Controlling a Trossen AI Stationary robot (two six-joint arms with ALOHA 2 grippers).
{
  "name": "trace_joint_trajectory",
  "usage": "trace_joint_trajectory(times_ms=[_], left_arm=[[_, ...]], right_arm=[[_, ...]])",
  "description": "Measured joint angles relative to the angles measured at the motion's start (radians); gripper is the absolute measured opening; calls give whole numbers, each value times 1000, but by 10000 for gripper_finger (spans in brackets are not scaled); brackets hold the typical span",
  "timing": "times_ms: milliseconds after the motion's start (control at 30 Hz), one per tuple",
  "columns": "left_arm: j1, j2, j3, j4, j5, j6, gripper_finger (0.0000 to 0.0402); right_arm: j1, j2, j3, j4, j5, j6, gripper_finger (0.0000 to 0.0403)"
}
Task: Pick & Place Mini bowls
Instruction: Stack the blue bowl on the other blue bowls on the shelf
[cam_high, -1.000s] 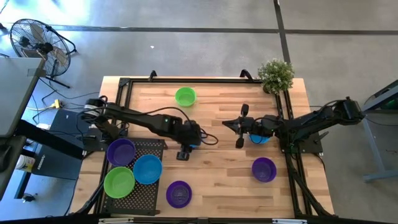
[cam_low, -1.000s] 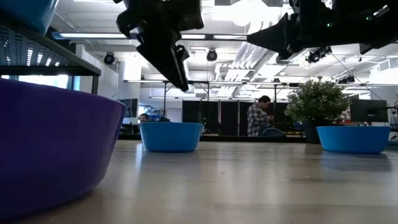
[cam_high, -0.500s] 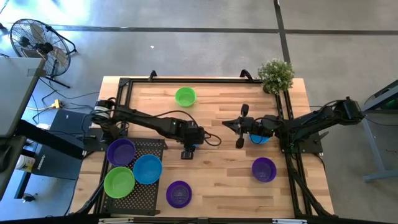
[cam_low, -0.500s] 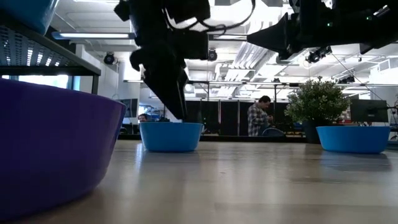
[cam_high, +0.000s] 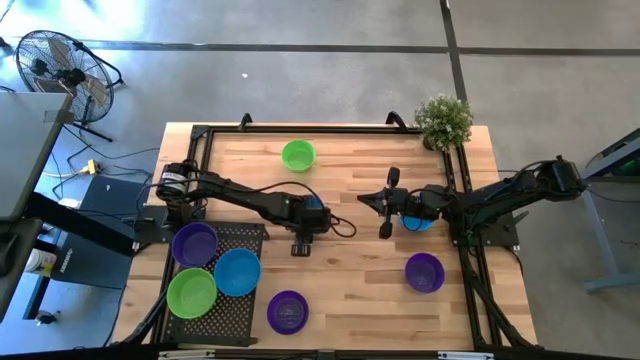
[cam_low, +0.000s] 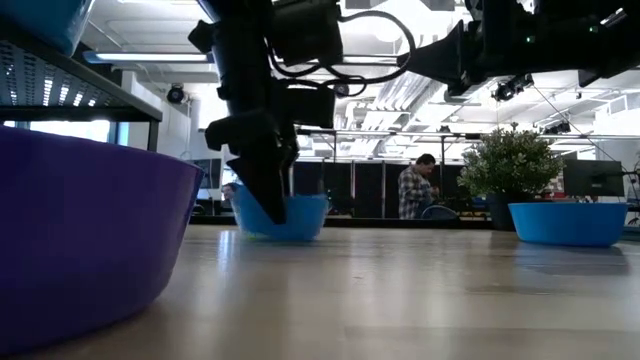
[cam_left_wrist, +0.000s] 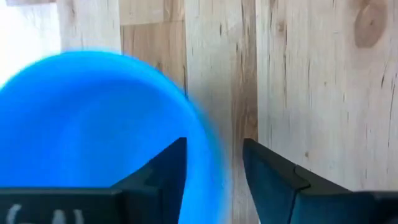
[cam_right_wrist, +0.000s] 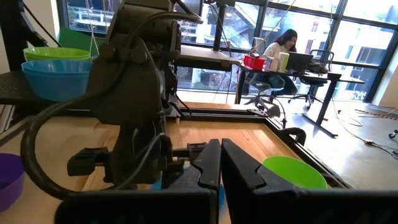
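Note:
My left gripper (cam_high: 310, 222) (cam_low: 272, 208) is open and points down at a small blue bowl (cam_high: 316, 206) (cam_low: 302, 215) near the table's middle. In the left wrist view the gripper (cam_left_wrist: 214, 168) stands astride the bowl's rim, one finger over the inside and one outside. My right gripper (cam_high: 364, 200) (cam_right_wrist: 221, 165) hangs shut and holds nothing. It is level above the table, in front of a second blue bowl (cam_high: 418, 223) (cam_low: 568, 222). A green bowl (cam_high: 298, 155) (cam_right_wrist: 292, 171) sits toward the far edge. Two purple bowls (cam_high: 424, 272) (cam_high: 288, 312) sit toward the near edge. My left gripper comes from above, pointing down, with one finger (cam_left_wrist: 165, 165) inside the blue bowl and the other (cam_left_wrist: 267, 174) outside its rim (cam_left_wrist: 208, 140). A gap shows between the fingers. In the low view the fingers stand against the bowl's wall (cam_low: 290, 215). The bowl sits tilted on the table.
A black mesh rack (cam_high: 240, 240) at the near left corner carries a purple (cam_high: 194, 244), a blue (cam_high: 237, 271) and a green bowl (cam_high: 191, 292). A potted plant (cam_high: 443, 120) stands at the far right corner. A black frame (cam_high: 300, 130) runs round the table. A person stands in the room behind.
My left gripper has moved a little toward the table's right edge and come down onto the blue bowl, its fingers dropping over the rim. The bowl, flat on the table before, now sits tilted.

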Motion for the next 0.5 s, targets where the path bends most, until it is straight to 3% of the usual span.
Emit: trace_joint_trajectory(times_ms=[500], left_arm=[[0, -1, 16, -68, -1, 63, 129]], right_arm=[[0, 0, 0, 0, -10, 0, 2]])
